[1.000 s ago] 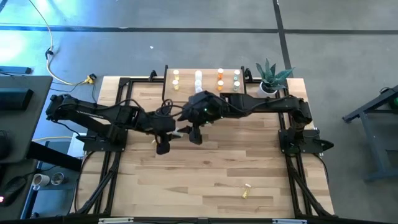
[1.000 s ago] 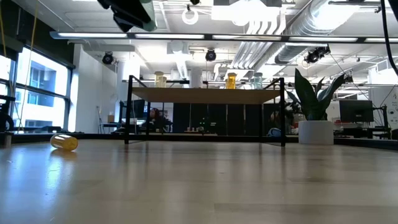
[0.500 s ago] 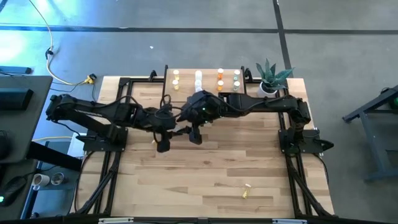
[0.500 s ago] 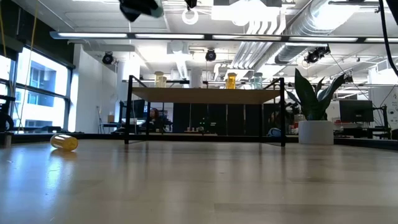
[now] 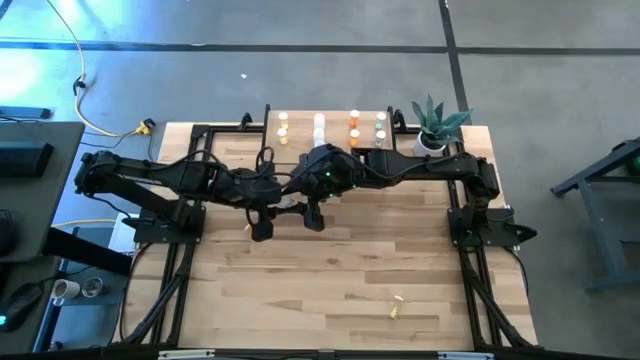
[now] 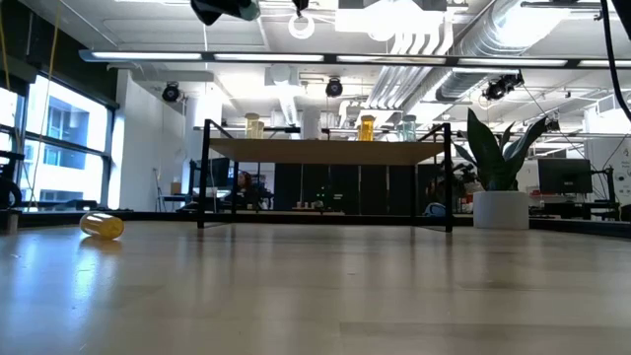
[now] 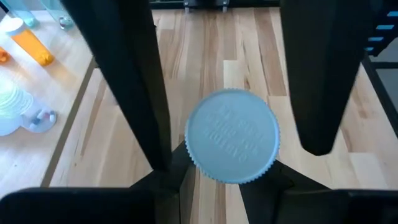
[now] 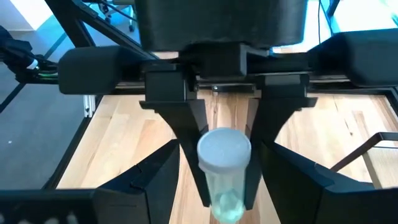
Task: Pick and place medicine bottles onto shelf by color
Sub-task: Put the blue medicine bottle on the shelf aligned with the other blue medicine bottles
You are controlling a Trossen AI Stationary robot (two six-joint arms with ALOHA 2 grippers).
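Note:
A pale green, clear bottle with a white cap (image 8: 224,165) hangs in the air over the table's middle (image 5: 289,204). My left gripper (image 8: 227,199) is shut on it. My right gripper (image 7: 239,155) faces the left one, open, with one finger on each side of the cap (image 7: 232,134); I cannot tell if a finger touches it. The shelf (image 6: 325,151) stands at the far edge, with bottles upright on it in rows of yellow (image 5: 283,125), white (image 5: 320,124), orange (image 5: 354,122) and pale (image 5: 380,125). A yellow bottle (image 5: 397,308) lies on its side near the near edge. My left gripper pinches the bottle's clear body just below the cap (image 8: 229,186) between its two fingers (image 8: 193,155), one on each side. The cap end sticks out past the fingers. The bottle is lifted clear of the table.
A potted plant (image 5: 435,125) stands just right of the shelf. In the low view a yellow bottle (image 6: 102,226) lies on its side on the wood at the left. Both arms meet in front of the shelf; bare wood stretches from there to the near edge.
My left gripper has gone up with the pale bottle, nearly out of the low view's top, and a little toward the far edge. The bottle stays in its fingers, clear of the table.

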